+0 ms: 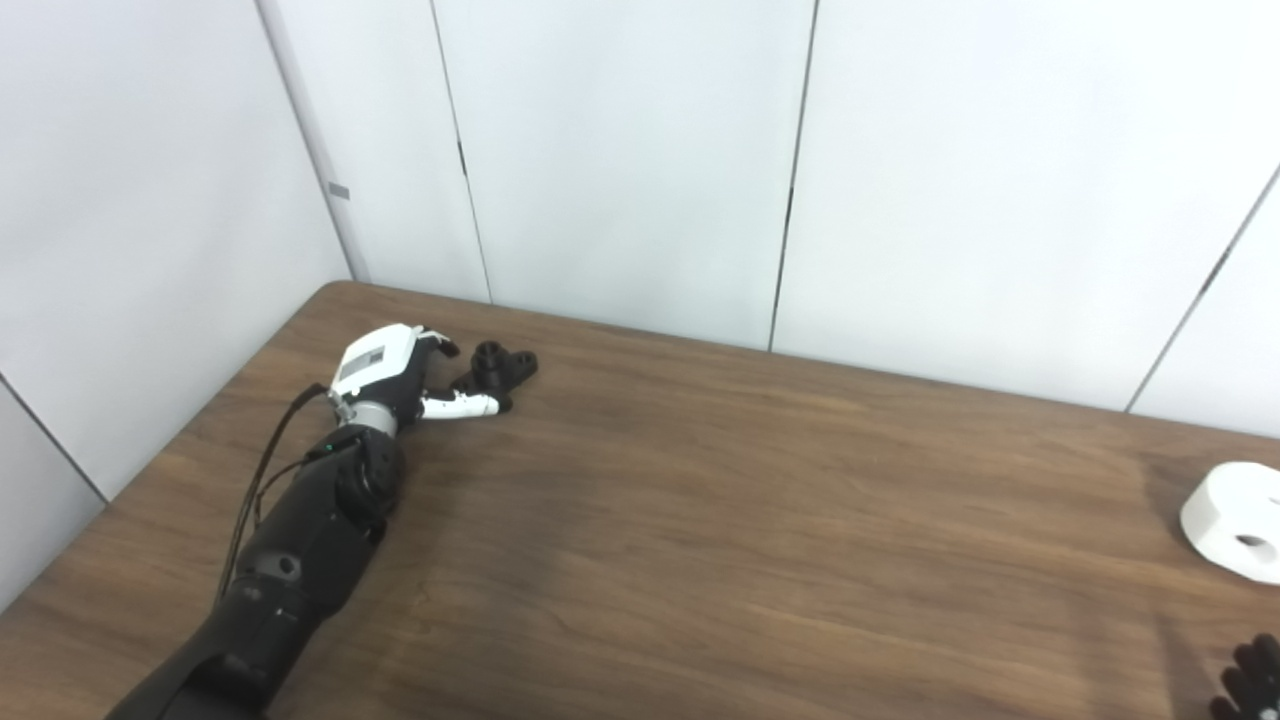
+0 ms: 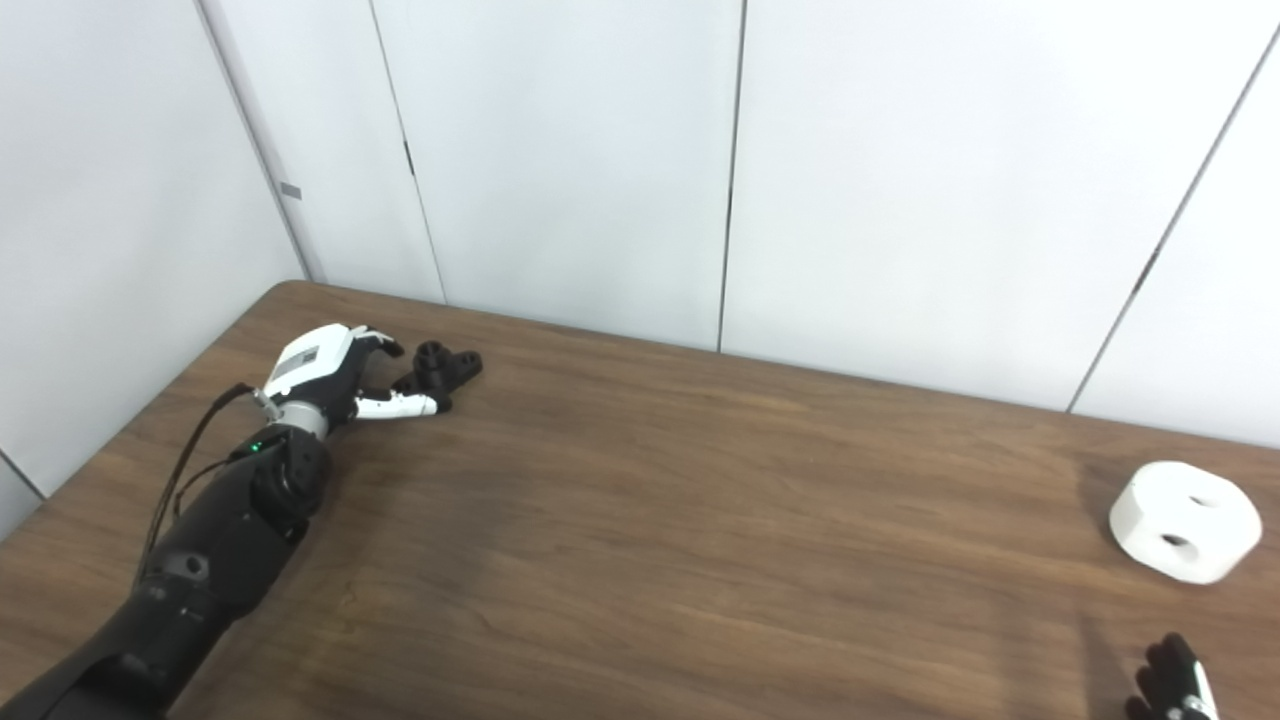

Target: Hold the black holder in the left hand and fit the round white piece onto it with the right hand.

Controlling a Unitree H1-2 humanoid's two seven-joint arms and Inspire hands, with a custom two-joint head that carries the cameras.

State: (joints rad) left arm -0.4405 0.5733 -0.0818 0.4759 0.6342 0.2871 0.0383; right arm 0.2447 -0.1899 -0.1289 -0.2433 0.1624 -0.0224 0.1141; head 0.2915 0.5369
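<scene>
My left hand [image 2: 330,380] is at the black holder [image 2: 445,368] in the tabletop's [image 2: 640,520] far left corner, fingers apart, not clamped. Looks light, rigid plastic, so I'd pinch its post. White piece [image 2: 1185,520] sits far right; my right hand [image 2: 1175,690] is barely showing, can't tell its state.

Surface [image 2: 640,560]: wood-grain finish, brown, smooth, low sheen. Black holder [image 1: 497,371]: matt black, plastic-looking. Round white piece [image 2: 1185,534]: matt white, smooth, plastic-looking. Left hand [image 1: 395,378]: glossy white shell over black parts. Wall panels [image 2: 560,150]: smooth, pale, matt.
</scene>
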